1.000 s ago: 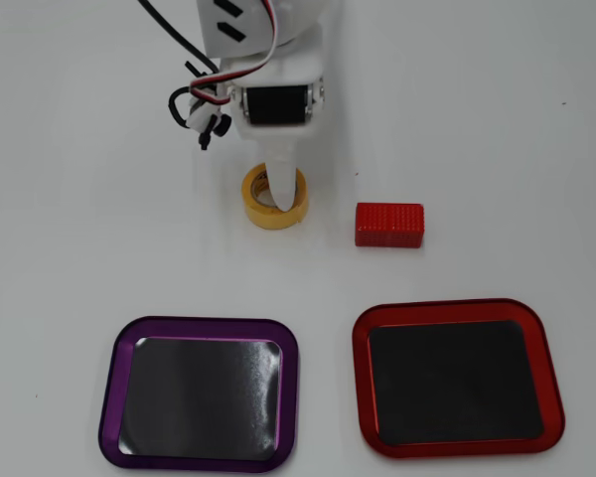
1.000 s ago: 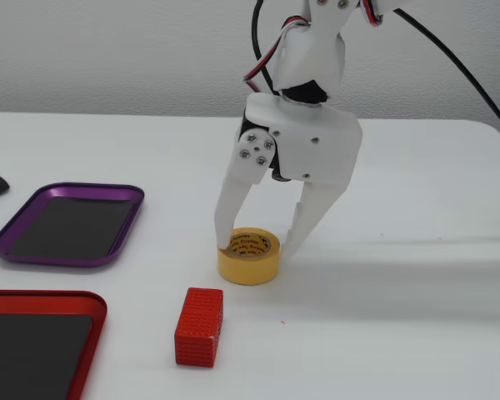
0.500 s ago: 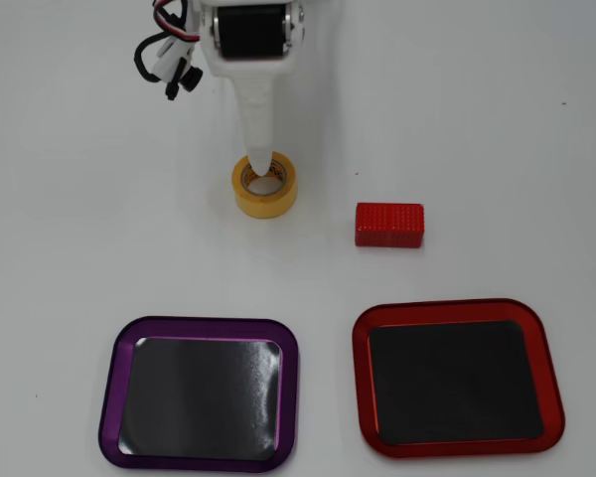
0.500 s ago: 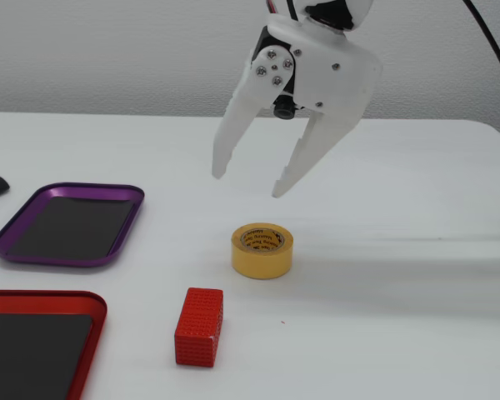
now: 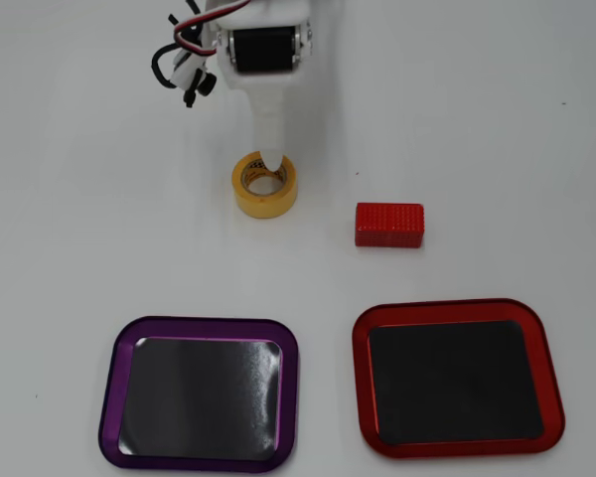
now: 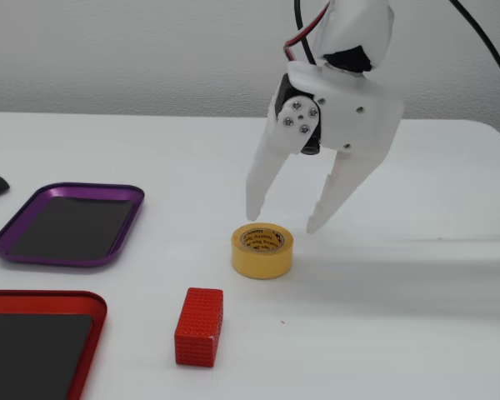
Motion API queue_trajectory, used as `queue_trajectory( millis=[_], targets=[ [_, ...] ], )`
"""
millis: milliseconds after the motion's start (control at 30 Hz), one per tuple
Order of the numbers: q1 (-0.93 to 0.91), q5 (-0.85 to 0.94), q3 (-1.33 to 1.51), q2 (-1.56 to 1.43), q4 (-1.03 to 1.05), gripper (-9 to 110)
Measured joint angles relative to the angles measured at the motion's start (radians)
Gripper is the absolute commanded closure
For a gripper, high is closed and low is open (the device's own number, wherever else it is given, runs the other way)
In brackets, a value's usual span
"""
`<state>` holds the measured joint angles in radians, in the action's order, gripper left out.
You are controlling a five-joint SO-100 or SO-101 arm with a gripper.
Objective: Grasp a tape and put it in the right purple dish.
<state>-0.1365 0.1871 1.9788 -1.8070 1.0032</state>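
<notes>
Presently, the tape [image 6: 262, 250] is being shown lying flat on the white desk [image 6: 417, 317], free of any grip, just beside the red block [image 6: 199, 327] (a ribbed rectangle). The gripper [image 6: 285, 218] is being held just above it with its fingers [image 6: 259, 187] spread apart. The purple dish [image 5: 199, 394] is being seen well apart, beside the red dish [image 5: 457, 392].

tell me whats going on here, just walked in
A white robot arm holds its open claw just above a roll of yellow tape, which sits flat on the white table, not gripped. A red ribbed block lies near the tape. A purple-rimmed dish and a red-rimmed dish sit side by side, both empty.
</notes>
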Motion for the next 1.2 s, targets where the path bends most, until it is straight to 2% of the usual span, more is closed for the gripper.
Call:
queue_trajectory(
  millis=[267, 567, 767, 867, 933, 1200],
  targets=[
    [-0.060, 0.011, 0.135, 0.000, -0.146, 86],
    [-0.087, 0.046, 0.153, 0.003, -0.183, 87],
    [-0.091, 0.048, 0.155, 0.106, -0.219, 87],
    [-0.091, 0.048, 0.153, 0.127, -0.219, 92],
    [-0.091, 0.048, 0.149, 0.132, -0.221, 102],
    [-0.077, 0.046, 0.069, 0.123, -0.206, 102]
  ],
)
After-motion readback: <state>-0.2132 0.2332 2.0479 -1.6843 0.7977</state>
